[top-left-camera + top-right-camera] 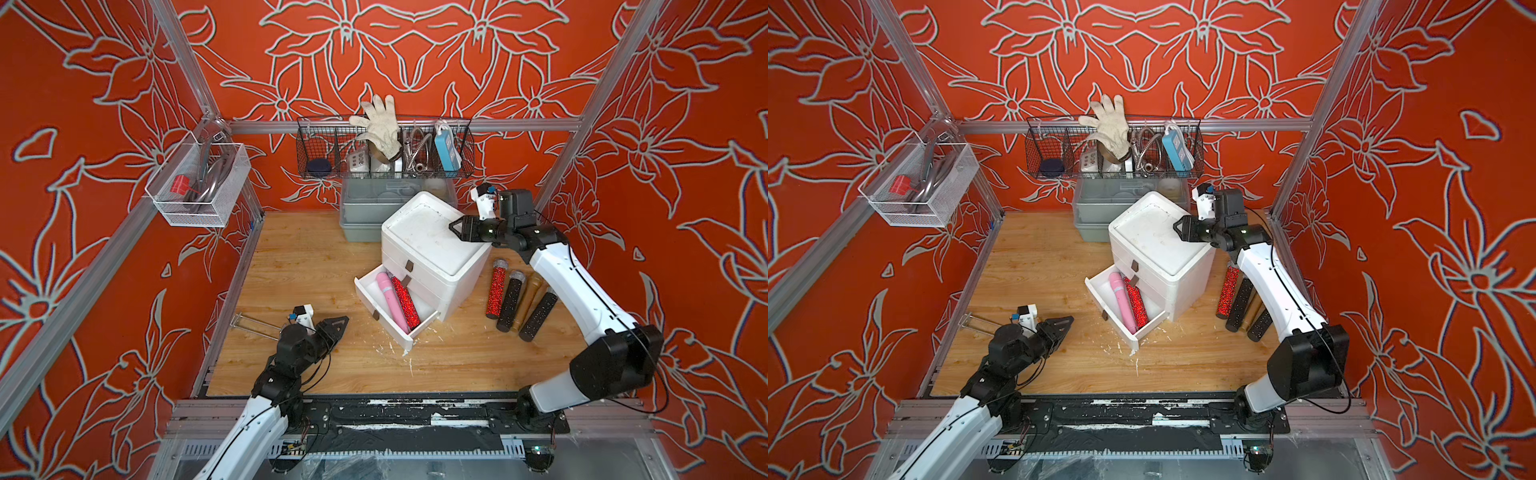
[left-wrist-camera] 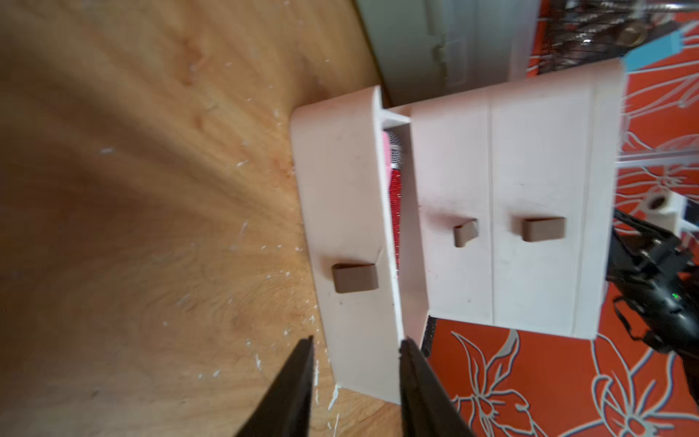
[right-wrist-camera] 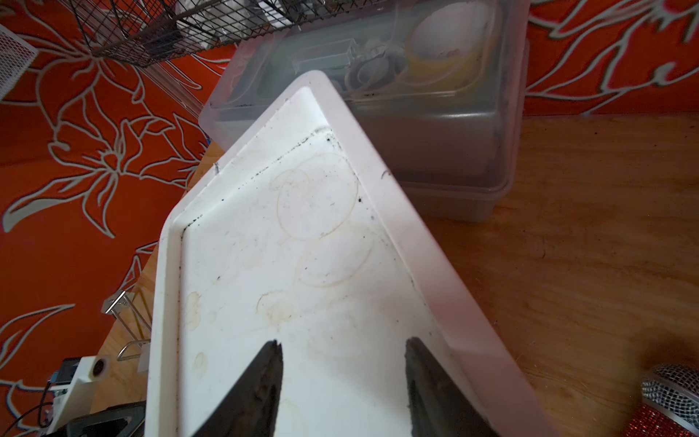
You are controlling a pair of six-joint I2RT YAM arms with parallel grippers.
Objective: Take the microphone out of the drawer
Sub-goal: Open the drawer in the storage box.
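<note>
Top views first. In both top views your left gripper (image 1: 341, 325) hangs low over the wooden table (image 1: 299, 266). It is near the front of the pulled-out bottom drawer (image 1: 384, 326) but apart from it, and its jaw gap is hard to read from here. Your right gripper (image 1: 455, 227) is at the right edge of the white cabinet (image 1: 428, 237) top, jaws parted, nothing pinched. I cannot tell if it touches the top. A pink microphone (image 1: 390, 299) and a red glitter microphone (image 1: 405, 301) lie side by side in the drawer, the pink head toward the cabinet. Four loose microphones (image 1: 519, 297) lie on the table right of the cabinet.

Left wrist: your fingers (image 2: 291, 393) stand spread and the gap is empty. The drawer front and its brown tab (image 2: 355, 278) are ahead. The red glitter microphone (image 2: 395, 212) shows through the slot, the pink one barely.

Right wrist: your fingers (image 3: 261, 382) are spread over the stained cabinet top, holding nothing. A grey lidded bin (image 3: 435, 151) sits behind the cabinet.
</note>
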